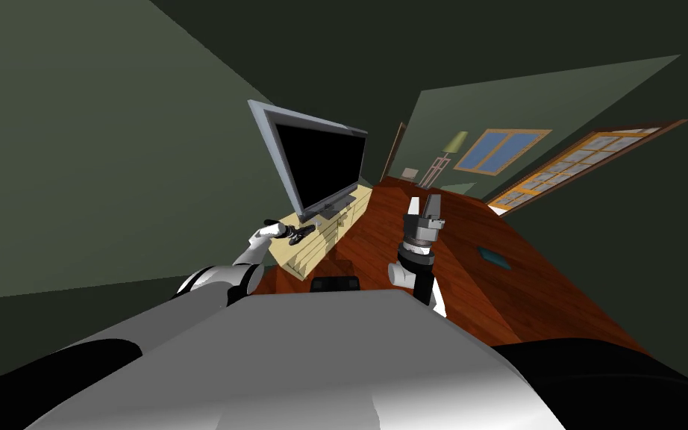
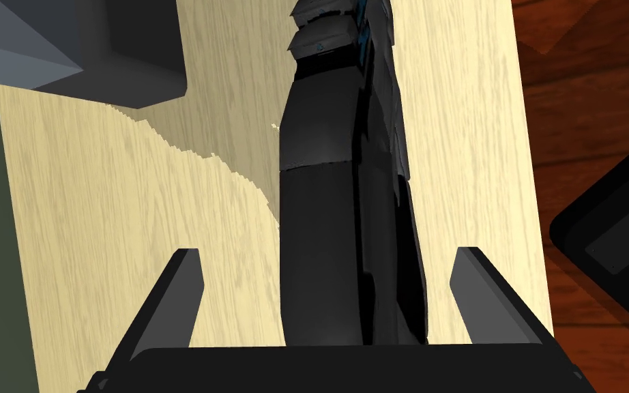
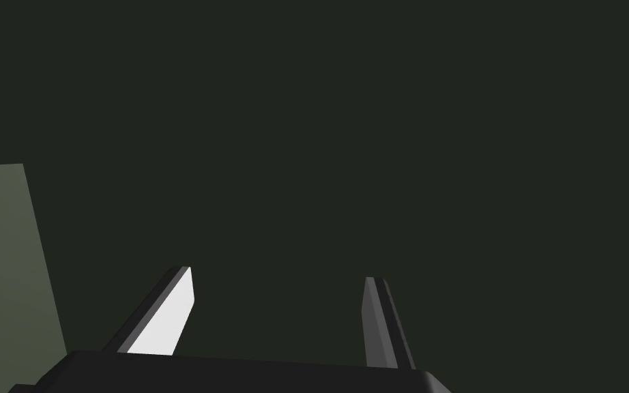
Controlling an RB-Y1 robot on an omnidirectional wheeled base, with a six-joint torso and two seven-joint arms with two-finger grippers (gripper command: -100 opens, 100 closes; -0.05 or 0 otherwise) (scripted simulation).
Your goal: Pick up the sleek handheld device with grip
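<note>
One dark device [image 2: 333, 225] on one cabinet [image 2: 101, 205]

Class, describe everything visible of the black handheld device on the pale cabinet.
The handheld device is long, narrow and black, in stepped sections with blue flecks at its far end. It lies flat on the pale wood-grain cabinet, lengthwise between the open fingers of the left end effector, touching neither.

Handheld device [image 2: 347, 225] between left gripper [image 2: 327, 251] fingers: black, dull grey sheen, faint blue flecks at far end. Cabinet top [image 2: 136, 205] beneath it: pale yellow, fine wood grain. Floor [image 2: 579, 102] past cabinet edge: red-brown wood. TV base [image 2: 101, 54] ahead of gripper: grey. Right gripper [image 3: 279, 273]: one finger lit white, other grey.
</note>
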